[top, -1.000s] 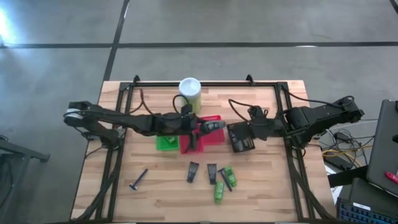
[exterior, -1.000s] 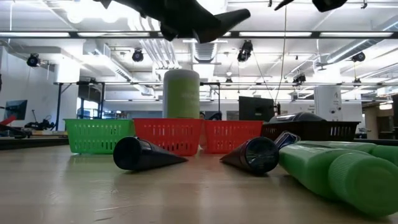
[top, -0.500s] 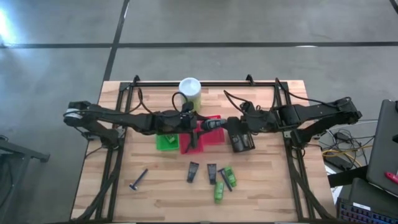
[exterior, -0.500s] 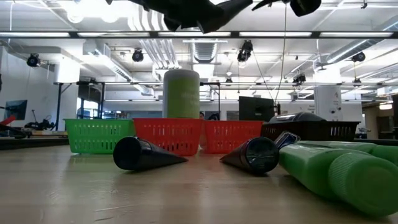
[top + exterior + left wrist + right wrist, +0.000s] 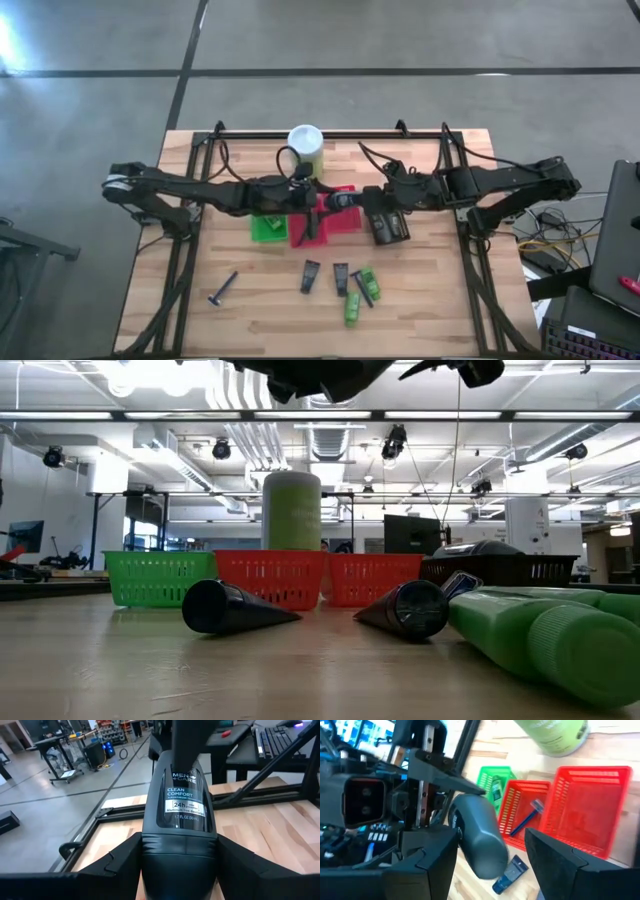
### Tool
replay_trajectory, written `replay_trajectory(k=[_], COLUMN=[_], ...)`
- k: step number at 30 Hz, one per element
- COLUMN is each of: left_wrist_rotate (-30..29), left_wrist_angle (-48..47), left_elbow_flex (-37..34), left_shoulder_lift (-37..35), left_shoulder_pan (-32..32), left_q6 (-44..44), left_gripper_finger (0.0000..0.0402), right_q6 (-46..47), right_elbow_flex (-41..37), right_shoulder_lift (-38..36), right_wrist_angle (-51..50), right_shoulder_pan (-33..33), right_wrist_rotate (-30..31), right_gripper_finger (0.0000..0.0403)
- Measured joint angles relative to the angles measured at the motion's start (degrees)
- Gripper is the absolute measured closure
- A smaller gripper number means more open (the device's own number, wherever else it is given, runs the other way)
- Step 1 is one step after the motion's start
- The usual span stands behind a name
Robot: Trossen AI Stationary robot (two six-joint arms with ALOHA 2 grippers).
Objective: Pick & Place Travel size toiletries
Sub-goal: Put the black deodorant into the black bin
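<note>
My left gripper (image 5: pixel 325 200) is shut on a dark grey oval bottle (image 5: pixel 346 200), held in the air over the red baskets (image 5: pixel 325 222). My right gripper (image 5: pixel 372 198) has come in from the table's right and is open. Its fingers stand on either side of the bottle's free end (image 5: pixel 477 847); I see no touch. On the near half of the table lie two black flat tubes (image 5: pixel 310 276) (image 5: pixel 341 278), green mini tubes (image 5: pixel 352 308) and a thin black razor (image 5: pixel 222 288). A blue razor (image 5: pixel 530 815) lies in one red basket. My left gripper pinches the bottle's broad end (image 5: pixel 150 851) between its two fingers, one on each side. The fingers lie nearly level and point toward the table's right, along the bottle. The bottle sticks out ahead of them, label up, lifted clear of the baskets.
A tall pale-green canister (image 5: pixel 306 148) with a white lid stands behind the baskets. A green basket (image 5: pixel 267 228) sits left of the red ones and a dark mesh basket (image 5: pixel 388 225) sits under my right arm. Bare wood lies along the table's near left and right.
My right gripper has moved toward the table's left, up to the free end of the bottle held by my left gripper. The bottle has stayed over the red baskets, and its free end has tipped up a little.
</note>
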Motion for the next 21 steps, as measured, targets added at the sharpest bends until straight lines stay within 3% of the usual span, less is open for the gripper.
replay_trajectory(k=[9, 21], left_wrist_rotate=[0.31, 1.11], left_wrist_angle=[0.58, 0.29], left_elbow_flex=[0.54, 0.17], left_shoulder_lift=[0.00, 0.00], left_shoulder_pan=[0.00, 0.00], left_q6=[1.51, 2.36], left_gripper_finger=[0.0191, 0.0173], right_q6=[-3.33, -4.51], right_elbow_flex=[0.00, -0.04], right_shoulder_lift=[1.52, 2.39], right_wrist_angle=[4.58, 5.56], right_shoulder_pan=[-0.91, -1.42], right_wrist_rotate=[-1.65, -3.93], right_gripper_finger=[0.0173, 0.0239])
